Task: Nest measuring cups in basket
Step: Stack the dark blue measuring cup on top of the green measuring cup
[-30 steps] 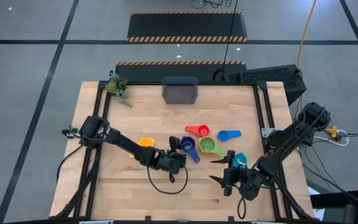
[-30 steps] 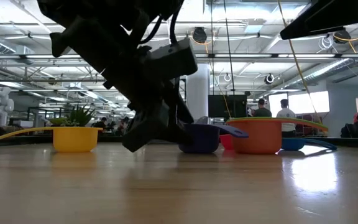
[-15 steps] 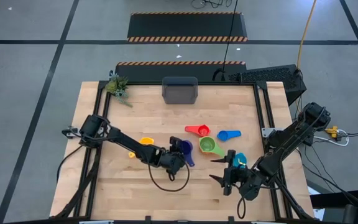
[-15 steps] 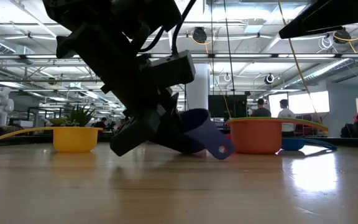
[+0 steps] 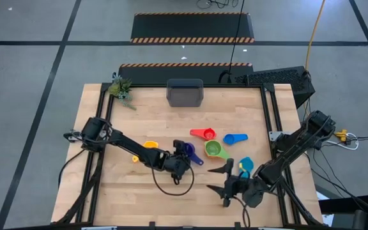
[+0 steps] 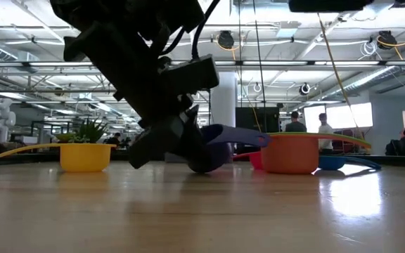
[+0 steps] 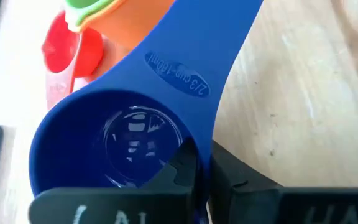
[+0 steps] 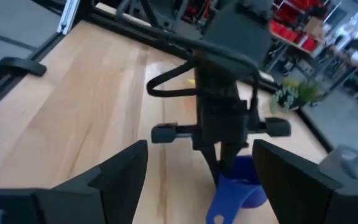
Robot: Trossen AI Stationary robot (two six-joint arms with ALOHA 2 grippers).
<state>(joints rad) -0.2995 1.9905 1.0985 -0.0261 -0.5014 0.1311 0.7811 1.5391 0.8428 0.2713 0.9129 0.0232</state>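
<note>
Left gripper [image 5: 181, 155]: jaws clenched on the rim of the dark blue cup [image 5: 188, 151], pinching the wall next to where the handle starts. In the left wrist view the dark blue cup [image 7: 123, 143] fills the frame, bowl open to the lens, handle running away from it. From table height the cup [image 6: 213, 144] sits tilted, handle near level, and I can't tell if its base is clear of the counter [image 5: 145, 108].

Landmark: the grey basket [image 5: 184, 93], at the far edge of the counter, centred. The held cup is well short of it, toward the near side.

Right gripper [image 5: 223, 186]: jaws released, holding nothing, moving over the front right part of the counter, well apart from the basket. Its own camera shows the forks spread and the left arm beyond.

Doing this step well, my call:
- lift straight before travelling, so the handle clears the green cup [image 5: 215, 149] just beside it
- rim pinch is thin; move slowly, keep the bowl level
- set it down flat inside the basket, no drop

Count from overhead:
- basket: one, no cups in it that I can see
- cups: six I can pick out – yellow [image 5: 149, 146], dark blue, red [image 5: 207, 134], green, blue [image 5: 230, 138], cyan [image 5: 245, 165]
- an orange body [image 6: 294, 152] shows at table height; not separable overhead
- plant [image 5: 120, 87]: one, at the far left corner beside the basket's side of the counter
</note>
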